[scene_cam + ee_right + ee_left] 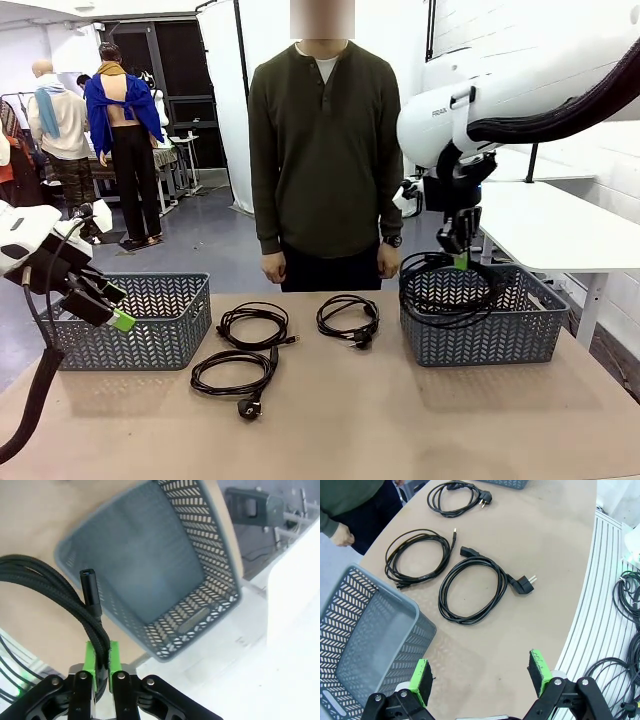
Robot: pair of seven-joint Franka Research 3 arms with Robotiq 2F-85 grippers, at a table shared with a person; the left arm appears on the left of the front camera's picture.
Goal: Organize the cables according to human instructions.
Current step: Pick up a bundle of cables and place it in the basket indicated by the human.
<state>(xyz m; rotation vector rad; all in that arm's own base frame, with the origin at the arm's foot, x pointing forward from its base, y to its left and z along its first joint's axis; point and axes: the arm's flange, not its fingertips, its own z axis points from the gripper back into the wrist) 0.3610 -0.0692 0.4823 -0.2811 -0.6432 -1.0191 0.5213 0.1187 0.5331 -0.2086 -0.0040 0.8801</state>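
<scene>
Right gripper (101, 652) clenches a coiled cable (47, 585) over the basket (480, 345) at frame right; centre it, lower inside the walls, then release.

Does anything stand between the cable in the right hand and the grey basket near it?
Nothing visible does. The right hand grips the cable by the basket, whose open inside is empty.
</scene>
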